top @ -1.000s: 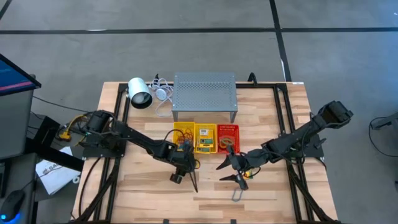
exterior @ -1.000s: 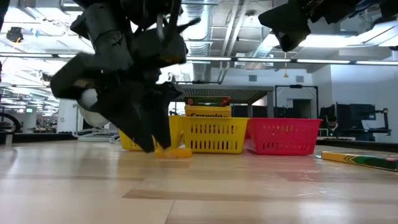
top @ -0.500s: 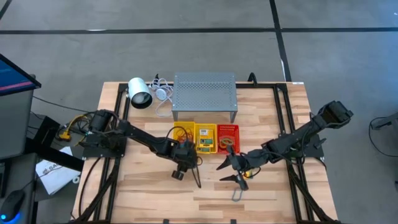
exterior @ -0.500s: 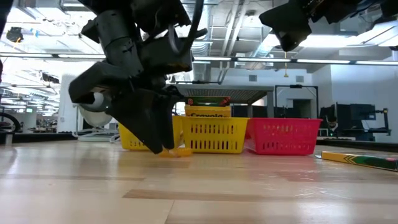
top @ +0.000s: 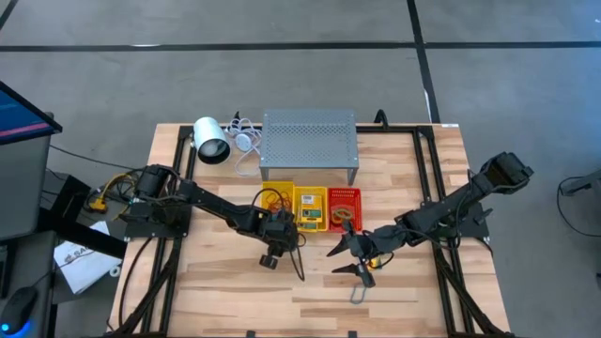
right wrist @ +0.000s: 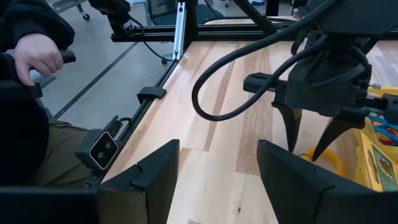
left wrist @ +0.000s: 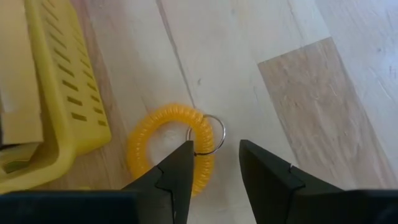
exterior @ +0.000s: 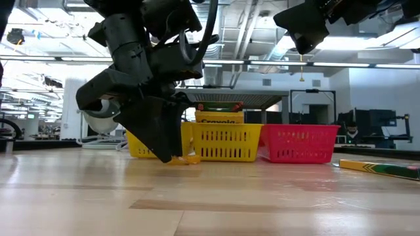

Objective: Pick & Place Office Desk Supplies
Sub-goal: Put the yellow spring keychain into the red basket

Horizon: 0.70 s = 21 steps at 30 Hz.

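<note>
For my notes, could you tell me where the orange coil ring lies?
The orange coil ring lies on the table beside the yellow basket, under the left gripper.

A large open-plan robotics lab or industrial workspace is shown. A light wooden slatted table (top: 394,282) framed by black metal rails is set on a grey concrete floor marked with dark lines (top: 423,56). In the low view, an exposed ceiling with silver ducts (exterior: 243,26) and strip lights is seen, with desks and dark monitors (exterior: 377,121) in the background. A seated person's hand (right wrist: 37,56) gripping a control handle is visible beside the table.
</note>
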Each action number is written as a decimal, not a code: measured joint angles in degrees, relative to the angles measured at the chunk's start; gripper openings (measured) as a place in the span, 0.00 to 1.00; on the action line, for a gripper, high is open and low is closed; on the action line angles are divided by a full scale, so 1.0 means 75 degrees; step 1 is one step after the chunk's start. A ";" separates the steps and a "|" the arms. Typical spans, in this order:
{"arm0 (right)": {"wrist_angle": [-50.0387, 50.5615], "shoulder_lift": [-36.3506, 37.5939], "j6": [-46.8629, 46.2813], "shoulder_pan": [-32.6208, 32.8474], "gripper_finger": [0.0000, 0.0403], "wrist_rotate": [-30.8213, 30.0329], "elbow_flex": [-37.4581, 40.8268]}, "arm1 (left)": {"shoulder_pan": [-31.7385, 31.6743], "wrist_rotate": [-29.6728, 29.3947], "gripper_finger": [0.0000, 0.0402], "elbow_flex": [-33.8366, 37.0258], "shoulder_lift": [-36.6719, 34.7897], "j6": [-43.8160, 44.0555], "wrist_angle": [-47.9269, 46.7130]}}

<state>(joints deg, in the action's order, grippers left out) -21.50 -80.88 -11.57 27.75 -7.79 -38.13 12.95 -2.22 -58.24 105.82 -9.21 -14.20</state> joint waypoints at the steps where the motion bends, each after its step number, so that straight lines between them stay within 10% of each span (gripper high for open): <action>1: 0.0000 0.0000 0.0000 0.0000 0.52 0.0000 0.0000 | -0.0010 -0.0001 0.30 0.0000 0.0000 0.0000 0.0003; 21: 0.0000 0.0000 0.0022 0.0000 0.52 0.0003 0.0000 | -0.0075 0.0391 0.18 0.0003 0.0000 0.0026 -0.0195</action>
<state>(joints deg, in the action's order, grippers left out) -21.50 -80.88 -11.41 27.75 -7.77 -38.13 12.38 0.71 -58.22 105.82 -9.02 -15.66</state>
